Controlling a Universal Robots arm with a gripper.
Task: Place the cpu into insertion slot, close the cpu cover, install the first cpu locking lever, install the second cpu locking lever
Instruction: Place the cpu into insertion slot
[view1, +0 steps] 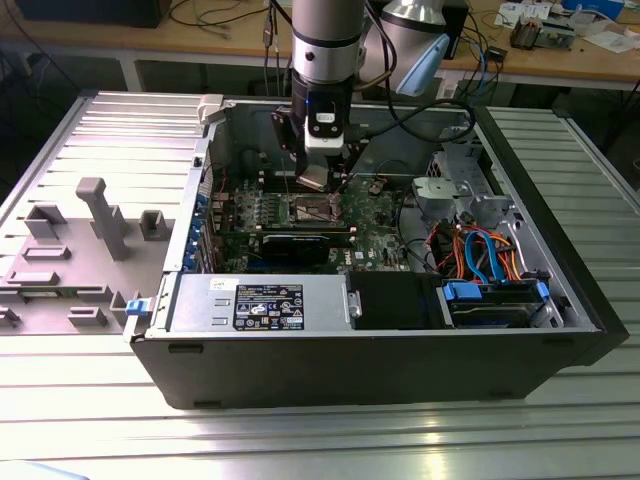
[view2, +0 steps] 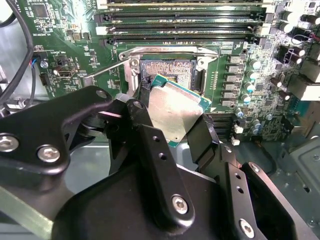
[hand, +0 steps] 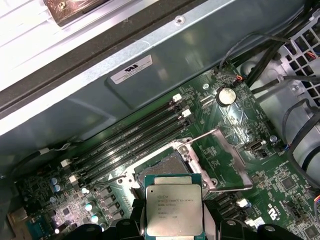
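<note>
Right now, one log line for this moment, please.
hand: shut on cpu | cpu: over insertion slot, not seated | cpu cover: open

**Inspector A:** Exterior view, position?

**Inspector B:** Off the arm (view1: 325, 40), raised, outside the computer case's (view1: 400, 360) near long wall. It faces down and across the open case, far enough back to take in all four walls and the table (view1: 300, 440) edges around them.

**A:** Wrist views?

**B:** Both sit close over the motherboard (hand: 280, 200) and face the memory slots (hand: 135, 140). The second wrist view looks along the gripper (view2: 172, 120). The first wrist view reaches a case wall beyond the slots.

**A:** Overlap?

**B:** All three views share the insertion slot (view2: 172, 70) and the cpu (hand: 173, 210).
</note>
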